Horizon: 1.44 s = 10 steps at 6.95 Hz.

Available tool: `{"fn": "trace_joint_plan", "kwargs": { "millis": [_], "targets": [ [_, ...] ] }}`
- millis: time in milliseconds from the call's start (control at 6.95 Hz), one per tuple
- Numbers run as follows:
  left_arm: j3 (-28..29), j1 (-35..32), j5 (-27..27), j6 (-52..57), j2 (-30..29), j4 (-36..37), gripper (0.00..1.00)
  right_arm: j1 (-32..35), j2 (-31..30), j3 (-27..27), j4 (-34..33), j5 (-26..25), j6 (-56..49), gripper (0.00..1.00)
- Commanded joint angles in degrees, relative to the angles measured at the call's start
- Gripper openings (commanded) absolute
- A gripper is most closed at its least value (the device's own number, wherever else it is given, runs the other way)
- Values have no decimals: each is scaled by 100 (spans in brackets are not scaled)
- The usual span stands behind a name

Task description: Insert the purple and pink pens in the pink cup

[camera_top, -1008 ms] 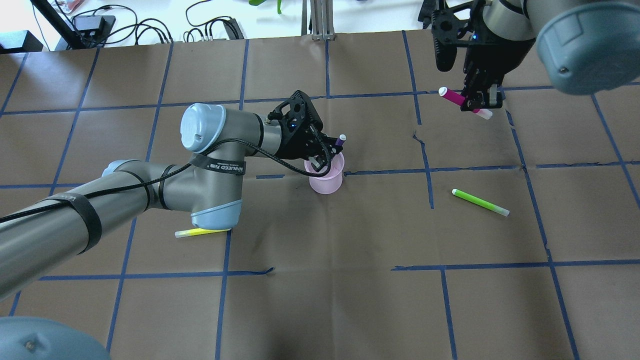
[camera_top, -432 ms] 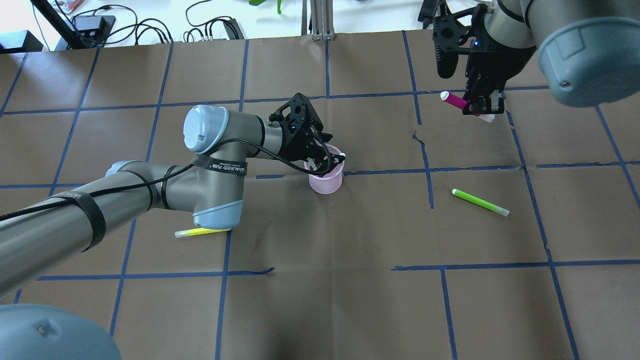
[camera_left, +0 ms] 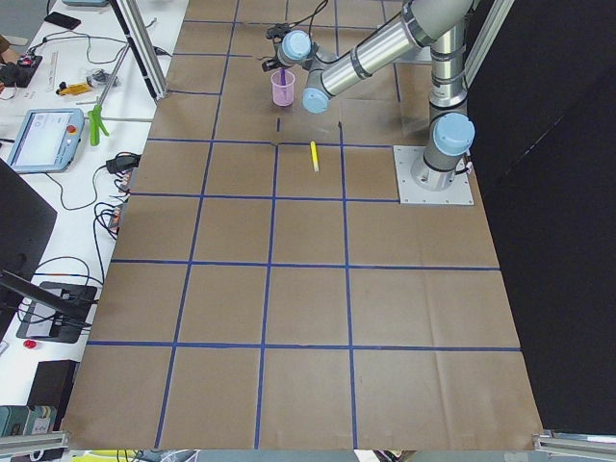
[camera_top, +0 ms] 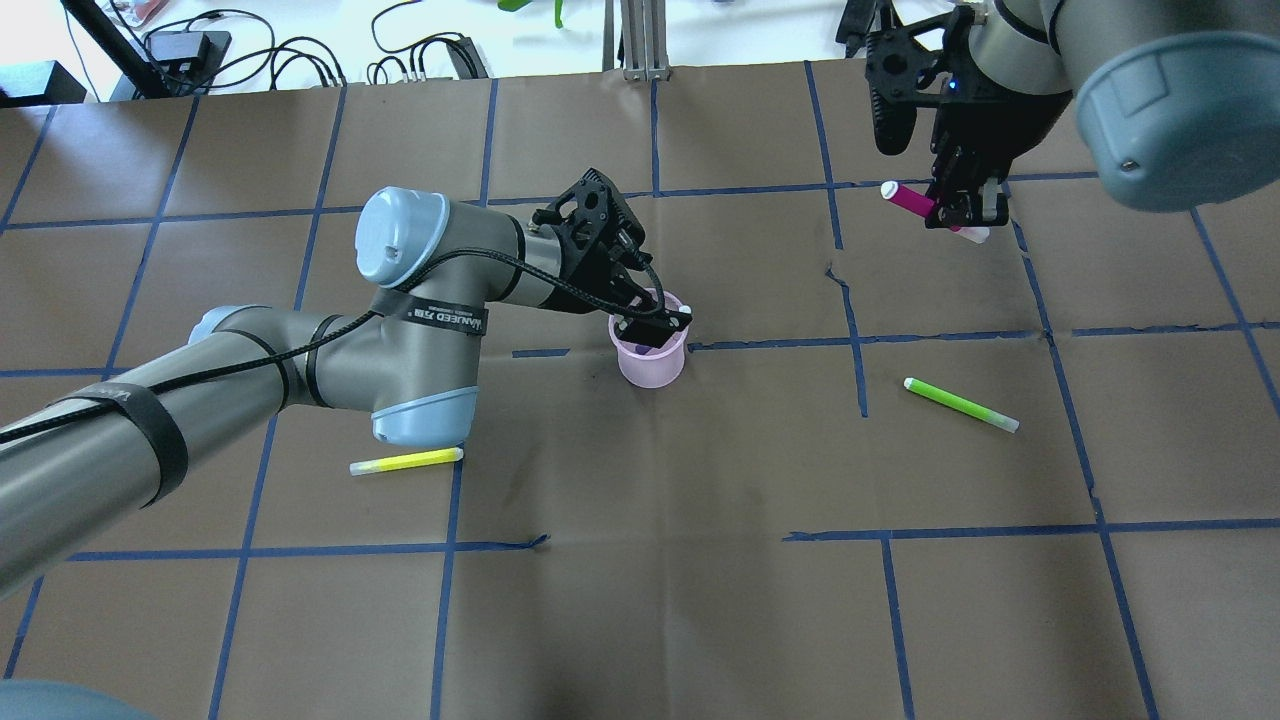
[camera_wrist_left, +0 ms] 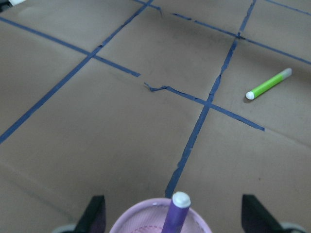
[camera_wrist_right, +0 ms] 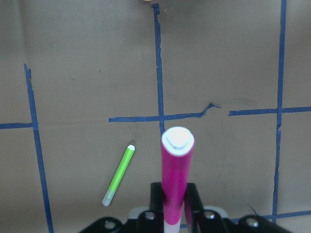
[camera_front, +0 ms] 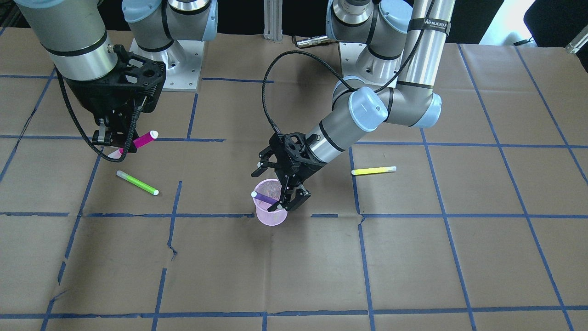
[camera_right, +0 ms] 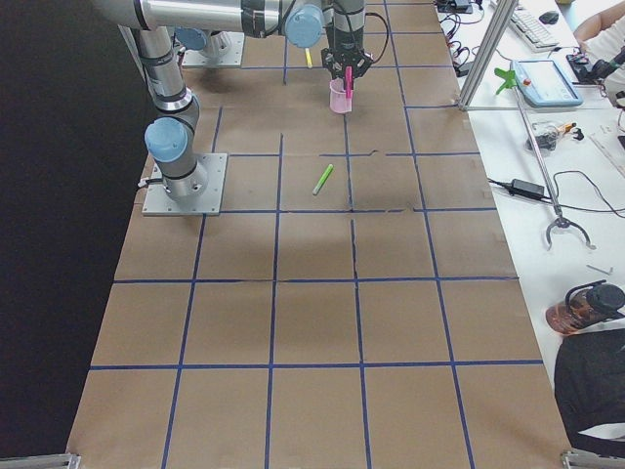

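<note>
Since a second ago: the purple pen [camera_front: 262, 196] has gone from the left gripper [camera_front: 288, 203] down into the cup [camera_front: 271, 217]. The left elbow has swung a little toward the far side of the table. The right arm has barely shifted.

Purple pen: in the cup, leaning, with its white cap just over the rim on the side toward the right arm. Nothing grips it.

Cup: upright on the brown paper [camera_top: 700, 620], near the table's middle, in a gap in a blue tape line.

Left gripper: low over the cup, jaws spread wide. The wrist view shows its fingers [camera_wrist_left: 95, 216] on either side of the rim, and neither touches the pen.

Pink pen [camera_top: 912, 200]: well apart from the cup, toward the table's far right corner. It is clamped near its tail end in the right gripper [camera_top: 962, 212], lying roughly level and clear of the paper. Its white cap points toward the table's middle.

Green pen [camera_top: 960, 404]: flat on the paper, between the cup and the right arm's side.

Yellow pen [camera_top: 407, 461]: flat on the paper, just beside the left arm's elbow joint in the overhead view.
</note>
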Motion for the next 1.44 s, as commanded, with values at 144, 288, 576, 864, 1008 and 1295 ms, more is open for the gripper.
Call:
{"fn": "trace_joint_plan", "kwargs": {
  "millis": [144, 288, 576, 864, 1008, 1295],
  "targets": [
    [1241, 190, 934, -81, 921, -3761, 98, 0, -8, 42, -9, 68, 9, 5],
    [1507, 374, 1391, -203, 1063, -4663, 98, 8, 1, 50, -9, 86, 35, 5],
    [1510, 508, 2287, -1033, 1090, -4882, 96, 35, 132, 138, -9, 591, 445, 5],
    [1606, 691, 3465, -2554, 1108, -5155, 94, 271, 246, 200, -411, 991, 790, 5],
    [1623, 806, 3548, -3517, 1117, -5190, 95, 455, 360, 226, -613, 1261, 913, 5],
    [1867, 851, 3593, -4264, 1100, -5731, 98, 885, 781, 217, -1489, 1735, 1788, 5]
  ]
}}
